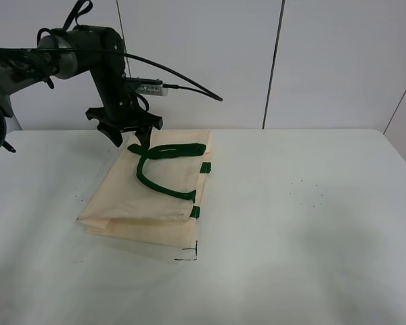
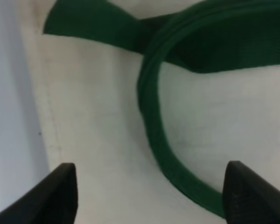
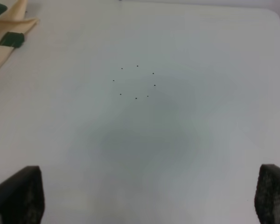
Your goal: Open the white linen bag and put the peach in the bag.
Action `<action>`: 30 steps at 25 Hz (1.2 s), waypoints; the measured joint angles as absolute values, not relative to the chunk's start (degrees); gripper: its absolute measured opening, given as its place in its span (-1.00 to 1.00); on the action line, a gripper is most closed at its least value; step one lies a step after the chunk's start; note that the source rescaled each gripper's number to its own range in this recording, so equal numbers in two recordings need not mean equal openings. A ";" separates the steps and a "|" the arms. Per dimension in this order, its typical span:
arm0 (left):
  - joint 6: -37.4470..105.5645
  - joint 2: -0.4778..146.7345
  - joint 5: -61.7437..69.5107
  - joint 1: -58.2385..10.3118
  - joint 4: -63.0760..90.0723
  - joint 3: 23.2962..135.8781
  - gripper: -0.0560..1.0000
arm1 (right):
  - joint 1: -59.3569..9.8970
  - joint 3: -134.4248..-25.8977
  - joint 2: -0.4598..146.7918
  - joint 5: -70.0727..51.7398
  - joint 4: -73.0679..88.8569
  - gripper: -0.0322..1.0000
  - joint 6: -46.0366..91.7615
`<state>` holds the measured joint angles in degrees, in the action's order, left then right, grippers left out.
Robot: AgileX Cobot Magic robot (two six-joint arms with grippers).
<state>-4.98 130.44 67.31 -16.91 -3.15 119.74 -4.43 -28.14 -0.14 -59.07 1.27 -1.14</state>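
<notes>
The white linen bag point(image 1: 149, 203) lies flat on the white table, left of centre, with its dark green strap handles point(image 1: 149, 177) on top near its far end. My left gripper point(image 1: 130, 139) hangs open just above that far end, beside the handles. In the left wrist view, the cream fabric point(image 2: 98, 116) and a curved green strap point(image 2: 151, 116) lie between the two black fingertips point(image 2: 60, 193), and the left gripper point(image 2: 151, 196) touches nothing. My right gripper point(image 3: 149, 196) is open and empty over bare table. A corner of the bag point(image 3: 4, 42) shows there. The peach is out of view.
A small black corner mark point(image 1: 189, 254) is drawn on the table at the bag's near edge. A ring of small black dots point(image 1: 308, 193) marks the table's right half, also in the right wrist view point(image 3: 136, 81). White wall panels stand behind the table.
</notes>
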 joint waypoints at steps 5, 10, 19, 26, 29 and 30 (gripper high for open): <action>-4.98 130.44 67.26 -13.02 -3.30 119.69 0.85 | -4.43 -28.14 -0.14 -59.07 1.27 1.00 -1.14; -4.27 130.44 67.31 -5.71 -1.51 119.69 0.85 | -4.43 -28.14 -0.14 -59.07 1.27 1.00 -1.14; -3.61 125.53 67.48 -0.55 -0.91 112.73 0.85 | -4.43 -28.14 -0.14 -59.07 1.27 1.00 -1.14; -3.43 109.15 67.48 -0.55 -0.75 96.84 0.85 | -4.43 -28.14 -0.14 -59.07 1.27 1.00 -1.14; -3.37 99.34 67.48 -0.55 -0.70 88.18 0.85 | -4.43 -28.14 -0.14 -59.07 1.27 1.00 -1.14; -3.37 96.36 67.48 -0.55 -0.70 84.86 0.85 | -4.43 -28.14 -0.14 -59.07 1.27 1.00 -1.14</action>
<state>-3.37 96.36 67.48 -0.55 -0.70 84.86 -4.43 -28.14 -0.14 -59.07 1.27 -1.14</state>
